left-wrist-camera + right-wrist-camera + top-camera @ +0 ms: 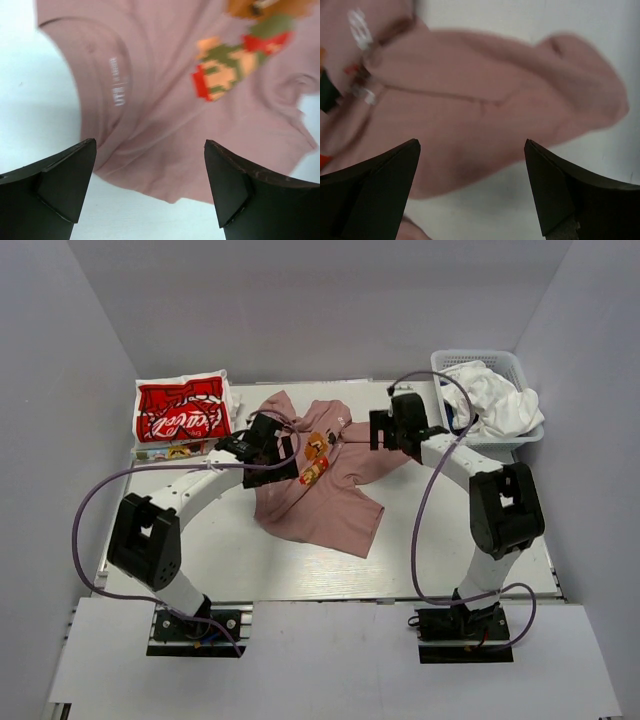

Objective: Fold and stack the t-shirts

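Observation:
A dusty pink t-shirt (322, 495) with an orange pixel print lies spread and rumpled in the middle of the table. My left gripper (283, 447) is open and empty above its left shoulder; the left wrist view shows the collar and the pink t-shirt's edge (165, 150) between my fingers (65, 185). My right gripper (378, 430) is open and empty above the right sleeve (560, 90). A folded red t-shirt (182, 412) with white script lies at the back left. A white t-shirt (500, 400) is bunched in the basket. The navy one is barely visible.
The white mesh basket (452, 362) stands at the back right. The red shirt rests on a flat stack at the table's back left corner. Grey walls close in the table on three sides. Purple cables loop off both arms.

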Tool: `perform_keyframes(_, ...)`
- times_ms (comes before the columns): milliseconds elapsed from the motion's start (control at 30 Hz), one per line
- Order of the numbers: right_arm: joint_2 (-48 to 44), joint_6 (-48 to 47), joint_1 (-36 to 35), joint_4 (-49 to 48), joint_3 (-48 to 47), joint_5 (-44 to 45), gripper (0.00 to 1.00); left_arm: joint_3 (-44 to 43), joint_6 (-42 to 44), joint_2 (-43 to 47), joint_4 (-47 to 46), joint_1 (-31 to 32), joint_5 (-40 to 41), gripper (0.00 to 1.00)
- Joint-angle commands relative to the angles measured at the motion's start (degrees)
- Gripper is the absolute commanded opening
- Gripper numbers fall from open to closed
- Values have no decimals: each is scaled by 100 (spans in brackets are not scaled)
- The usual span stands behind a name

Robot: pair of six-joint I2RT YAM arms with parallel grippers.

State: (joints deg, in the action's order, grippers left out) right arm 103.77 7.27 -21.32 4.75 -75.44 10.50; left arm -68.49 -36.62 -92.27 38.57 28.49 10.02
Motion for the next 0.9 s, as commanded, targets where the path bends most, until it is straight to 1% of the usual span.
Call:
perform_keyframes(0, -523, 679, 137, -1, 556, 317, 90, -156, 582, 384, -243, 244, -889, 99)
perform_keyframes(33, -750, 767, 268, 156, 652, 477, 90, -95, 777, 385, -401, 367, -1227, 99)
perform_keyframes(67, -822, 1089, 321, 349, 688, 749, 90, -42, 945, 385, -759, 707, -1500, 99)
perform_keyframes(100, -919, 1206, 400, 499, 836, 821, 90, -42, 1207, 281, -867, 919, -1860, 99)
perform_keyframes(133, -1007, 1390, 627, 552, 890, 839, 90, -94, 1210, 167, -929, 1130, -1863, 99)
perform_keyframes(167, -1051, 1609, 699, 623, 952, 839, 90, -199, 1314, 9, -852, 1533, -1811, 99)
perform_keyframes(200, -1095, 1724, 778, 649, 1083, 770, 90, -322, 1394, -176, -755, 1719, -1672, 99)
perform_keyframes(233, -1200, 1786, 979, 658, 1127, 752, 90, -593, 1473, -586, -624, 1904, -1557, 99)
perform_keyframes(267, -1244, 1813, 1007, 597, 1171, 734, 90, -717, 1535, -773, -396, 2054, -1504, 99)
perform_keyframes(300, -1314, 1770, 1042, 588, 1268, 682, 90, -788, 1605, -923, -394, 2290, -1503, 99)
perform_keyframes(400, -1342, 1665, 1226, 492, 1251, 577, 90, -938, 1790, -1328, -455, 2721, -1600, 99)
perform_keyframes(433, -1298, 1664, 1357, 491, 1207, 506, 90, -1060, 1790, -1451, -455, 2828, -1600, 99)
perform_keyframes(533, -1069, 1681, 1507, 527, 1023, 6, 90, -1429, 1790, -2013, -131, 3135, -1188, 98)
perform_keyframes(600, -1025, 1725, 1569, 396, 1083, -424, 90, -1614, 1668, -2372, 53, 3215, -898, 95)
perform_keyframes(633, -1042, 1734, 1596, 290, 1171, -513, 90, -1667, 1667, -2479, 54, 3215, -810, 95)
perform_keyframes(700, -1130, 1734, 1631, 202, 1277, -584, 90, -1755, 1535, -2681, 134, 3268, -555, 92)
perform_keyframes(733, -1191, 1656, 1614, 140, 1277, -619, 90, -1869, 1535, -2769, 221, 3268, -467, 79)
perform_keyframes(800, -1192, 1603, 1666, 166, 1295, -602, 90, -1939, 1474, -3007, 292, 3268, -413, 59)
perform_keyframes(833, -1192, 1576, 1666, 218, 1295, -558, 90, -1992, 1474, -3060, 344, 3320, -413, 48)
perform_keyframes(867, -1175, 1567, 1666, 219, 1312, -515, 90, -1993, 1387, -3060, 414, 3321, -300, 0)
